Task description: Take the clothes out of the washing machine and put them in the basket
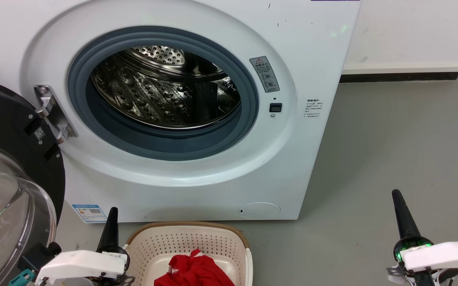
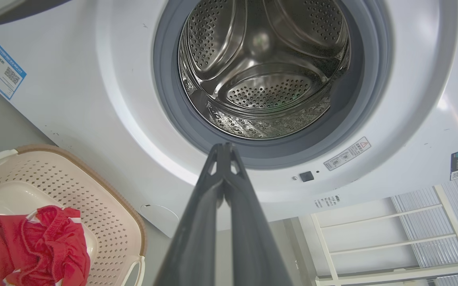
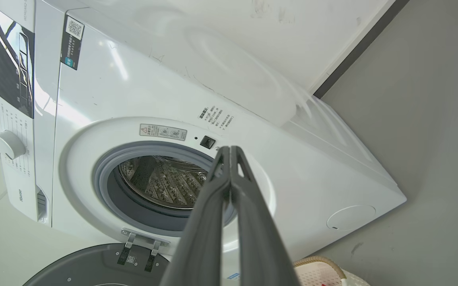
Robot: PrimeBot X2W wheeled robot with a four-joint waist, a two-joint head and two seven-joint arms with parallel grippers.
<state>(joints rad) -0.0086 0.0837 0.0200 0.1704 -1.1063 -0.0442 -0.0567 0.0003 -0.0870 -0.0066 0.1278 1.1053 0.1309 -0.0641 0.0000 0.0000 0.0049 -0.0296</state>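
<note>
Just right of the left claw [image 1: 112,212], which is pressed together, sits the basket [image 1: 217,246] holding the clothes [image 1: 195,272], cut off below. The right claw [image 1: 397,196], likewise closed, partly hides in its wrist view the drum of the washing machine [image 3: 292,167] ahead.

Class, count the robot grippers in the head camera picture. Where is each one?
2. The left gripper is at the lower left, beside the basket; the right gripper is at the lower right, over the floor. Both are shut; none seems hidden.
</note>
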